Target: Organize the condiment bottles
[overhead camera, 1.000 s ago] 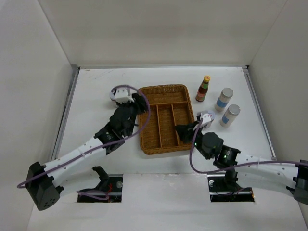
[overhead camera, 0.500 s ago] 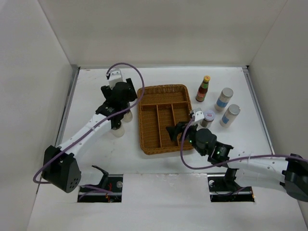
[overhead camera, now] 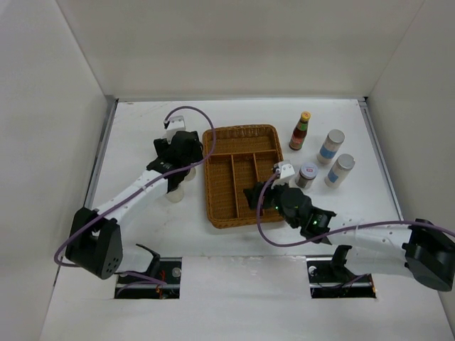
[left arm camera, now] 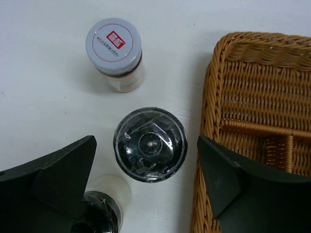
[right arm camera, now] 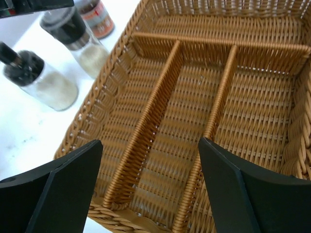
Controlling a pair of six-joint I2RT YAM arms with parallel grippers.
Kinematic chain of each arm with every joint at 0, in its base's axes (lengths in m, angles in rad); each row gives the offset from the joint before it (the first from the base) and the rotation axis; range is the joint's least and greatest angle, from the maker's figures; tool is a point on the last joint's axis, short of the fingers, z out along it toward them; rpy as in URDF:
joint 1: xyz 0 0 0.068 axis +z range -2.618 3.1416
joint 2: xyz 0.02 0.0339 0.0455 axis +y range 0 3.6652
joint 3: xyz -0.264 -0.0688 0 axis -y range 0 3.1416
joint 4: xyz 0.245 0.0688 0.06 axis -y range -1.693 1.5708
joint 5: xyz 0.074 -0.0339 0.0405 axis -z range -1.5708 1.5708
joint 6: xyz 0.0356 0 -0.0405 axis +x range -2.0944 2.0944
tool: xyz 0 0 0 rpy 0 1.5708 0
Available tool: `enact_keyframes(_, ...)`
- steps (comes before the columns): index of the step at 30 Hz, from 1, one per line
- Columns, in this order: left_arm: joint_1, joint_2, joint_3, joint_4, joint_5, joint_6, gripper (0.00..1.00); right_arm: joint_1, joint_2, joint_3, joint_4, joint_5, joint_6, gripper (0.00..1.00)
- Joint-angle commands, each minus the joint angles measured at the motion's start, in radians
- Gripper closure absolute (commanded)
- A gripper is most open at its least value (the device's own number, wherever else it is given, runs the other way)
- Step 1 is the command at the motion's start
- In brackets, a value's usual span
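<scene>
In the left wrist view my left gripper (left arm camera: 146,145) is open, its fingers standing apart on either side of a black-capped bottle (left arm camera: 150,144). A second black-capped bottle (left arm camera: 99,208) is partly hidden behind the left finger. A short jar (left arm camera: 113,46) with a grey lid and red label stands beyond them. My right gripper (right arm camera: 150,145) hangs open and empty over the wicker tray (right arm camera: 146,121). From above, another grey-lidded jar (overhead camera: 307,174), the slim red bottle (overhead camera: 301,131) and two tall white bottles (overhead camera: 331,145) (overhead camera: 341,170) stand right of the tray (overhead camera: 242,135).
The tray (left arm camera: 262,97) lies just right of the left gripper's right finger, its compartments holding nothing. White walls enclose the table on three sides. The left arm (overhead camera: 135,195) stretches over the table's left half and the right arm (overhead camera: 355,231) lies along the near edge.
Both grippers have opened. The left one shifted off the tray's left edge to above the bottles beside it. The right one left a jar standing right of the tray and stayed over the tray's right side.
</scene>
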Motion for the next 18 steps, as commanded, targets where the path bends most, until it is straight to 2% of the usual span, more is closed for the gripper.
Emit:
enact_keyframes(1,0.003,0.044,-0.008,0.061,0.018,0.006,0.15,0.003,0.015,0.056,0.049,-0.005,-0.014,0.12)
enact_keyframes(6,-0.013,0.084,-0.006,0.09,0.012,-0.002,0.17,0.004,0.05,0.065,0.052,-0.005,-0.017,0.12)
enact_keyframes(8,-0.007,0.087,-0.008,0.101,0.01,-0.003,0.22,0.004,0.052,0.065,0.059,-0.008,-0.017,0.12)
enact_keyframes(11,-0.006,0.084,-0.015,0.115,-0.005,-0.003,0.35,0.004,0.052,0.064,0.057,-0.008,-0.017,0.12)
enact_keyframes(14,-0.01,0.069,-0.02,0.13,-0.017,0.0,0.55,0.004,0.032,0.057,0.06,-0.008,-0.017,0.12)
enact_keyframes(16,-0.016,0.04,-0.012,0.124,-0.034,0.003,0.61,0.004,0.019,0.05,0.06,-0.007,-0.015,0.12)
enact_keyframes(18,-0.043,-0.03,0.003,0.132,-0.072,0.015,0.63,0.004,0.006,0.044,0.06,-0.007,-0.014,0.12)
